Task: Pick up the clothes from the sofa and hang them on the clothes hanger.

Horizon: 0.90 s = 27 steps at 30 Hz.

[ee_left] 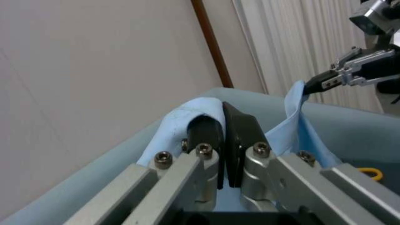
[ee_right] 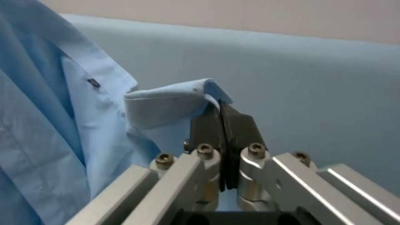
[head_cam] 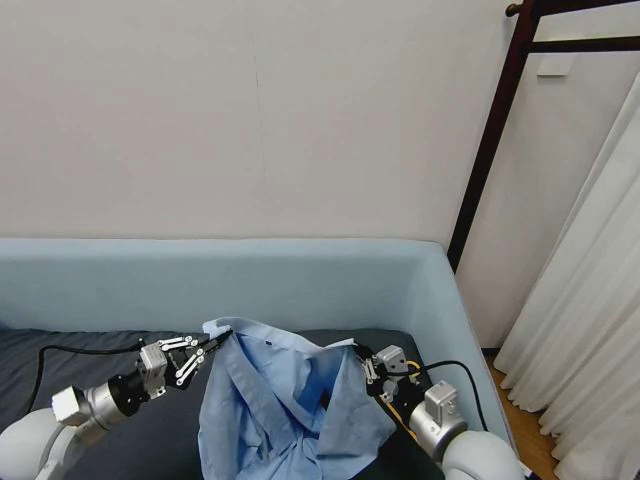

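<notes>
Shirt (head_cam: 290,410): stretched 9 to 3 o'clock, tail hung toward 6, over sofa (head_cam: 200,270).
Left gripper (head_cam: 220,342): fingers clamped on 9 o'clock corner.
Right gripper (head_cam: 358,351): fingers clamped on 3 o'clock corner.

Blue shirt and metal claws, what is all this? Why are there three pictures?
It is a robot with two arms. The big picture comes from a camera on its head, looking down at a light blue sofa. The other two come from cameras on its wrists, so each claw shows up close. The left gripper and the right gripper are both pinched shut on a blue shirt, one at each side, holding its top edge up. A dark clothes stand stands at the right.
</notes>
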{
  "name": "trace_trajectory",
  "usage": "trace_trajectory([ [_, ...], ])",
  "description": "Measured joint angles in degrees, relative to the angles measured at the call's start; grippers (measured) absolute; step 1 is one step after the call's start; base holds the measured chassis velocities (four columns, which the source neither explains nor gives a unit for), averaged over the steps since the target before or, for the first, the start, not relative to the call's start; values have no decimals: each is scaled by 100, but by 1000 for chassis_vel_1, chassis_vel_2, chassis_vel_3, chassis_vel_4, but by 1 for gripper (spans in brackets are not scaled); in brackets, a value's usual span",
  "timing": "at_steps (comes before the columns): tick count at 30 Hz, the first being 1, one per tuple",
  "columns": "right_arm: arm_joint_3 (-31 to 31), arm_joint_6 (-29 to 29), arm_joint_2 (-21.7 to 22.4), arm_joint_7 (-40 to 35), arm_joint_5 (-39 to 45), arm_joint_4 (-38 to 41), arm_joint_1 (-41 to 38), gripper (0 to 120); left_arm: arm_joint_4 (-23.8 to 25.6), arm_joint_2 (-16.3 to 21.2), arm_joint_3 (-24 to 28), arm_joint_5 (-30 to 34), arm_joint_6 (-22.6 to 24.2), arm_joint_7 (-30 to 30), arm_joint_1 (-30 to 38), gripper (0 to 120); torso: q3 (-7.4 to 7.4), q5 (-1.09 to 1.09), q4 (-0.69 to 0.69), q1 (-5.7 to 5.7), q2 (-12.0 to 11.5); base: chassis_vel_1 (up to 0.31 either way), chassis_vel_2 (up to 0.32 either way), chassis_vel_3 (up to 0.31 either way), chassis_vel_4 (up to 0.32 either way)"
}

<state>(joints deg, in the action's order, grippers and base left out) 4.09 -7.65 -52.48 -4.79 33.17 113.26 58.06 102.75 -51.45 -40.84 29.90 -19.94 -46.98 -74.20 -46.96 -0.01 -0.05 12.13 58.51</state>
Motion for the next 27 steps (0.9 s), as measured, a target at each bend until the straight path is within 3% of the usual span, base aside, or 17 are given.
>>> trace_trajectory([
  [3,-76,16,-89,232,25,-387,-7,10,-27,-42,16,-145,6,151,14,0,0,-1,-1,0,0,0,0,0,0],
  [5,-209,-431,-108,165,55,-830,-12,21,-76,-69,31,-246,27,285,34,0,0,0,-1,0,0,0,0,0,0],
  [7,-295,-984,-87,-5,95,-1059,-29,28,-114,-77,51,-279,31,337,41,0,-1,1,-2,0,0,0,0,0,0],
  [9,-318,-1141,-74,-51,118,-1109,-38,30,-127,-80,58,-283,31,352,42,0,-1,1,-2,0,0,0,0,0,0],
  [11,-464,-1905,-15,-208,327,-1369,-110,42,-172,-107,96,-284,32,393,56,0,0,-1,-3,0,0,0,0,0,0],
  [16,-680,-2515,-226,-107,192,-2171,-326,60,-197,-206,233,-273,30,477,149,0,0,-1,-2,0,0,0,0,0,0],
  [18,-699,-2525,-309,-91,135,-2344,-360,64,-196,-219,249,-270,30,479,164,0,0,-1,-2,0,0,0,0,0,0],
  [25,-869,-2022,-1090,405,-346,-3924,-899,93,-188,-281,260,-224,31,483,221,0,-1,0,-1,0,0,0,0,0,0],
  [27,-889,-1980,-1182,427,-405,-4121,-1006,94,-178,-275,247,-202,31,483,221,0,-1,0,1,0,-1,0,0,0,0],
])
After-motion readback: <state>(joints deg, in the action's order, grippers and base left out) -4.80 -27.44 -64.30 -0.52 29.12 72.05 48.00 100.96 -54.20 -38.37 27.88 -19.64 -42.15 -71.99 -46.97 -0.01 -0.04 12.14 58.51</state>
